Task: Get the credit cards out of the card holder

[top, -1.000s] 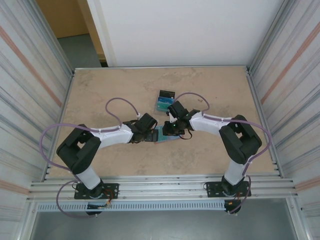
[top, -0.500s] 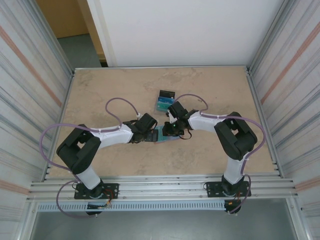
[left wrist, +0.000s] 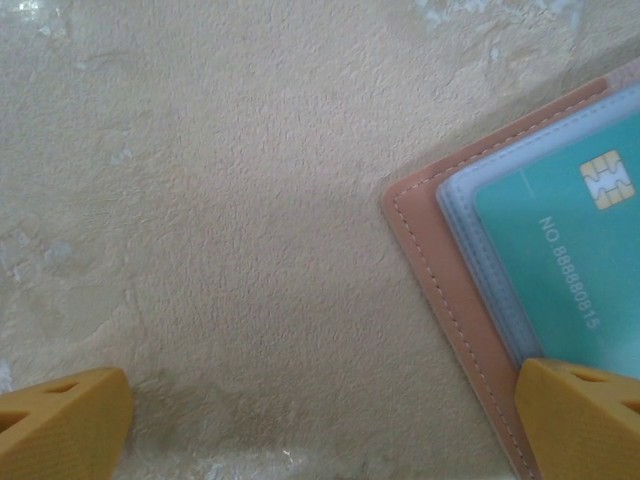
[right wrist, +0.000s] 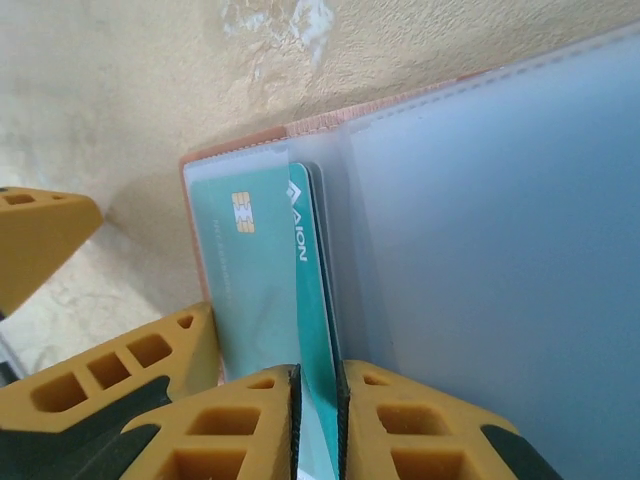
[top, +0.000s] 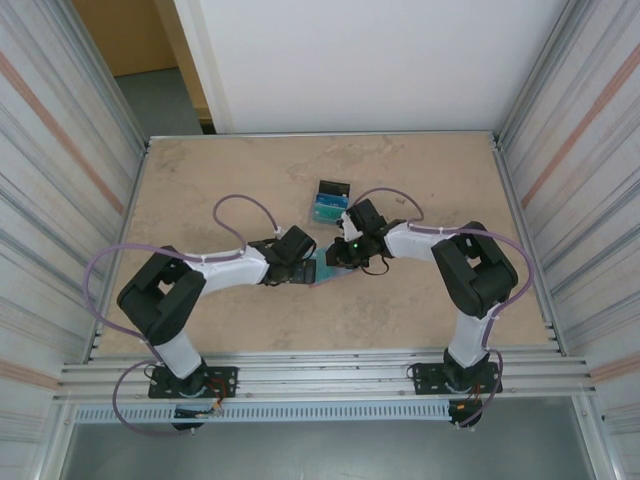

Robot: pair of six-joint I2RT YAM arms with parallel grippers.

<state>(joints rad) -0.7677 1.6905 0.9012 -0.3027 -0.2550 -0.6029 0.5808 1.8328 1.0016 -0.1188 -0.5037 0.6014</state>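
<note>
Wallet (top: 323,271) is seen spread open mid-table between the 2 grippers. L gripper (left wrist: 320,430) is held wide open, with 1 finger (left wrist: 580,415) over the wallet's edge. A teal card (right wrist: 312,300) is edge-on between the R gripper's part-open fingers, its far end tucked in a clear pocket. Other cards (top: 327,200) are laid on the table (top: 200,180) just beyond.

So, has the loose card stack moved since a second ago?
No. The card stack keeps the same spot, judged against the table's far edge.
</note>
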